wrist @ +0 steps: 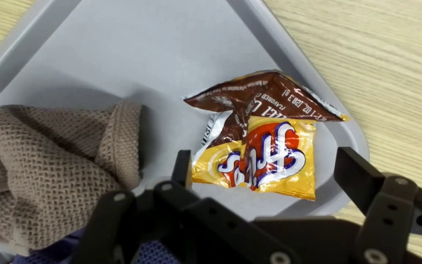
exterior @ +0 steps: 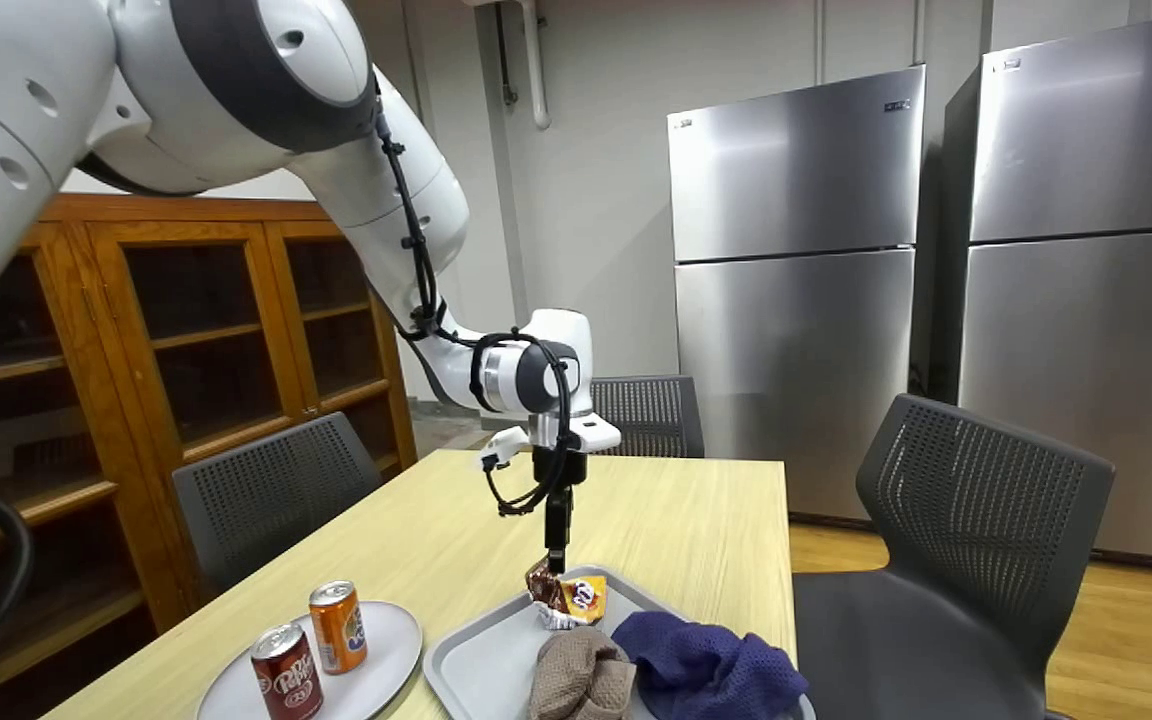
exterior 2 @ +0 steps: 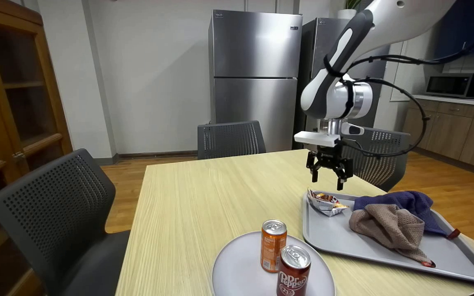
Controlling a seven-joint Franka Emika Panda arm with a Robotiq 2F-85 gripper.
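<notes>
Bag (wrist: 262, 135) in tray (wrist: 141, 47), at a corner; brown/yellow foil, crumpled, top folded over. Jaws wide, above tray; wrist view shows their tips to either side of bag. Brown cloth (wrist: 57, 154) in tray next to bag, bunched. Blue cloth (exterior: 716, 670) in tray, against brown cloth. Tray gray, raised rim, rounded corners, flat on counter (exterior 2: 220, 193). Counter pale wood, fine straight grain. Plate (exterior 2: 237, 263) on counter just beside tray, round, light gray. On plate: orange can (exterior 2: 273, 246) and red can (exterior 2: 293, 271), 2 total, both upright.

Room: 3 dark gray chairs with perforated backs. Side chair (exterior: 966, 540) at counter edge nearest tray, end chair (exterior 2: 231, 139) past counter's end beyond tray, far chair (exterior 2: 64, 205) across counter from tray. 2 steel fridges (exterior: 794, 290) well beyond tray, near gray wall (exterior: 601, 200). Wood cabinet (exterior: 136, 340), glass doors, across counter from tray, behind far chair. Microwave (exterior 2: 449, 84) well away past tray. Floor (exterior 2: 447, 181) brown wood planks.
</notes>
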